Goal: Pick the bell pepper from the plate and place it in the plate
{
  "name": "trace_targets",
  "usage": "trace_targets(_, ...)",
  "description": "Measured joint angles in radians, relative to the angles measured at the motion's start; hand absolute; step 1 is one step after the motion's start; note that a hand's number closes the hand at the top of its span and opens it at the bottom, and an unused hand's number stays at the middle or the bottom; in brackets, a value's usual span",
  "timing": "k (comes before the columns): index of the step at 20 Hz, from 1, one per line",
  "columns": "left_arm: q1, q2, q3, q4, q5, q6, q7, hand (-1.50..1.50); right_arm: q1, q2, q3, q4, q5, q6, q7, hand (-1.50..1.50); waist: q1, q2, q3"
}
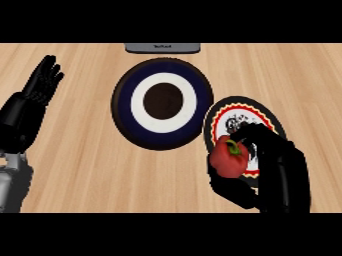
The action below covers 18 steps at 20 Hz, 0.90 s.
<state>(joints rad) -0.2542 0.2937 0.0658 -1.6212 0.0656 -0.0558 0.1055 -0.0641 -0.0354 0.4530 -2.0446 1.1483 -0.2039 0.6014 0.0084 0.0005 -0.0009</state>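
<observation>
A red bell pepper (228, 159) with a green stem is held above the left front part of a black plate with a red and white patterned centre (242, 111) at the right of the counter. My right hand (273, 160) curls round the pepper, thumb below it and fingers above. To the left lies a larger dark blue plate (162, 102) with a white ring and a dark brown middle. My left hand (41, 82) rests open at the left edge, fingers up, far from both plates.
A grey appliance edge (163, 47) shows at the back of the wooden counter (85, 165), just behind the blue plate.
</observation>
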Motion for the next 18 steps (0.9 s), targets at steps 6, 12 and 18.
trace_targets(6, -0.024, -0.001, 0.006, 0.017, -0.003, -0.01, 0.01, 0.0, -0.316, 0.027, 0.007, 0.233, -0.092, -0.036, 0.139, 1.5, 0.007, 0.002, 0.0)
trace_targets(12, -0.041, -0.014, 0.002, 0.01, -0.015, -0.004, 0.023, 0.0, -0.555, 0.033, 0.02, 0.563, -0.193, -0.2, 0.2, 1.5, 0.015, 0.004, 0.001)
trace_targets(18, -0.06, -0.017, 0.005, 0.029, -0.014, -0.018, 0.027, 0.0, -0.766, 0.035, 0.015, 0.899, -0.294, -0.307, 0.186, 1.5, 0.023, 0.006, 0.001)
